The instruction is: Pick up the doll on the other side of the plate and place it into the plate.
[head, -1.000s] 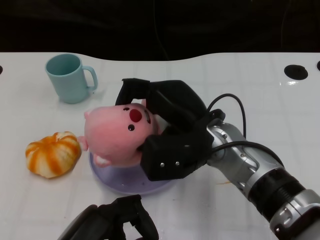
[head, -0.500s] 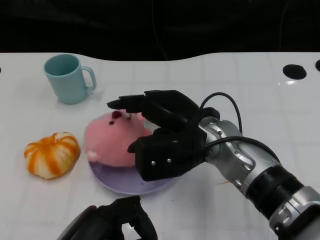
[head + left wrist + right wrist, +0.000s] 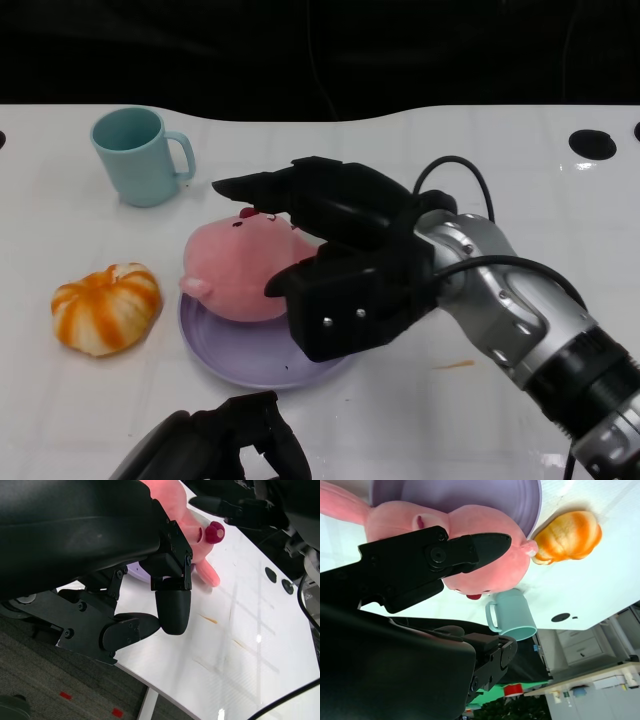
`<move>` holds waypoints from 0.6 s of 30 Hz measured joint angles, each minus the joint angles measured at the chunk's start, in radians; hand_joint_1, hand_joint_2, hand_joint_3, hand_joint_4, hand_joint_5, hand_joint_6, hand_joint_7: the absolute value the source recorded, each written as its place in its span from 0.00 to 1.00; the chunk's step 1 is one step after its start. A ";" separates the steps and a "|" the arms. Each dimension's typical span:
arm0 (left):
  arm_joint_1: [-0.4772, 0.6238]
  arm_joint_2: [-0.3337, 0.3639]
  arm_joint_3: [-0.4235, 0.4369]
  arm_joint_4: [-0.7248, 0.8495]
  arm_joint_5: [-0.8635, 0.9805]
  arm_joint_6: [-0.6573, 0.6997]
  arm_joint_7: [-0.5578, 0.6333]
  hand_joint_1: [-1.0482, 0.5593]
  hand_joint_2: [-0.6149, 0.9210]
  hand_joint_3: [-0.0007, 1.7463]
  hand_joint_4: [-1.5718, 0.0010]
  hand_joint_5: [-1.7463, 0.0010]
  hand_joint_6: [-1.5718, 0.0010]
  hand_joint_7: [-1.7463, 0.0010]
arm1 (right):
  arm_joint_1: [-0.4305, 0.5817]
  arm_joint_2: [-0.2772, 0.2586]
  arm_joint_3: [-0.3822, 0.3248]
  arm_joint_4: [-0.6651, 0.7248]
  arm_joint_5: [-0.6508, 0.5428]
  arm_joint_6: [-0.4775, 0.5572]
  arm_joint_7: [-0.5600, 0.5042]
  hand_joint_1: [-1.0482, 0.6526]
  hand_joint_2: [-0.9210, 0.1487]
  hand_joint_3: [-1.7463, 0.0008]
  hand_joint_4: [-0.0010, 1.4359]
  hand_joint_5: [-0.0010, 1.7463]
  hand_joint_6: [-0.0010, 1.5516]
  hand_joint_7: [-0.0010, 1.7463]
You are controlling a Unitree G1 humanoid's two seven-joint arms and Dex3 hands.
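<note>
Doll: the pink plush doll [image 3: 240,280] lies on its side on the purple plate [image 3: 235,358], between the upper fingers and the thumb of the right robot hand [image 3: 330,255].
Right robot hand: fingers spread apart over and beside the doll; the head view shows no clear pinch, so I judge it open, the doll resting on the plate by its own weight.
Left robot hand: the left robot hand [image 3: 225,445] sits nearer the robot than the plate, fingers curled in on nothing that I can see.
Risk, snagging: the plush may catch on the right robot hand's fingers as they pull away and be dragged off the plate.
Risk, rolling: the doll sits toward the plate's rim on the side away from the right robot hand; a nudge could roll it onto the desk [image 3: 500,160].
Risk, neighbours: the orange pumpkin [image 3: 105,307] lies beyond the doll, and the teal mug [image 3: 135,155] beyond the fingertips; a wide sweep could knock either.
Writing: no brand, label or lettering can be read on any object.
</note>
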 measured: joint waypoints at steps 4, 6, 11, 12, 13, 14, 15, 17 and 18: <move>-0.004 0.002 0.003 0.001 0.000 0.000 0.000 0.49 0.91 0.43 0.57 0.00 0.62 0.22 | 0.075 -0.057 -0.040 -0.105 0.048 -0.036 0.007 0.15 0.00 0.92 0.00 0.24 0.11 0.01; -0.009 0.004 0.006 0.002 0.000 0.000 0.000 0.49 0.91 0.43 0.57 0.00 0.62 0.22 | 0.122 -0.084 -0.065 -0.163 0.082 -0.053 0.014 0.16 0.00 0.92 0.00 0.28 0.12 0.02; -0.019 0.006 0.010 0.007 -0.003 -0.001 0.000 0.48 0.91 0.43 0.57 0.00 0.62 0.22 | 0.225 -0.136 -0.125 -0.283 0.193 -0.062 0.074 0.21 0.00 0.92 0.00 0.37 0.15 0.03; -0.021 0.007 0.011 0.011 -0.005 -0.003 0.000 0.48 0.91 0.43 0.57 0.00 0.62 0.22 | 0.250 -0.148 -0.141 -0.309 0.224 -0.063 0.091 0.22 0.00 0.91 0.00 0.39 0.15 0.03; -0.021 0.007 0.012 0.017 -0.006 -0.005 0.000 0.48 0.91 0.43 0.57 0.00 0.62 0.22 | 0.274 -0.161 -0.155 -0.330 0.251 -0.068 0.106 0.23 0.00 0.90 0.00 0.39 0.16 0.03; -0.022 0.007 0.013 0.020 -0.007 -0.006 0.000 0.48 0.91 0.43 0.57 0.00 0.62 0.22 | 0.296 -0.176 -0.167 -0.346 0.274 -0.074 0.117 0.24 0.00 0.91 0.02 0.41 0.17 0.04; -0.022 0.007 0.015 0.021 -0.008 -0.006 0.000 0.48 0.91 0.43 0.56 0.00 0.62 0.22 | 0.323 -0.190 -0.182 -0.359 0.298 -0.094 0.122 0.25 0.00 0.91 0.06 0.43 0.19 0.04; -0.024 0.007 0.017 0.022 -0.013 -0.007 0.000 0.49 0.91 0.43 0.56 0.00 0.62 0.23 | 0.375 -0.212 -0.212 -0.374 0.330 -0.142 0.117 0.26 0.00 0.92 0.11 0.47 0.23 0.06; -0.025 0.007 0.018 0.022 -0.016 -0.007 0.000 0.49 0.91 0.43 0.56 0.00 0.62 0.23 | 0.405 -0.217 -0.231 -0.379 0.346 -0.170 0.109 0.27 0.00 0.92 0.13 0.48 0.25 0.07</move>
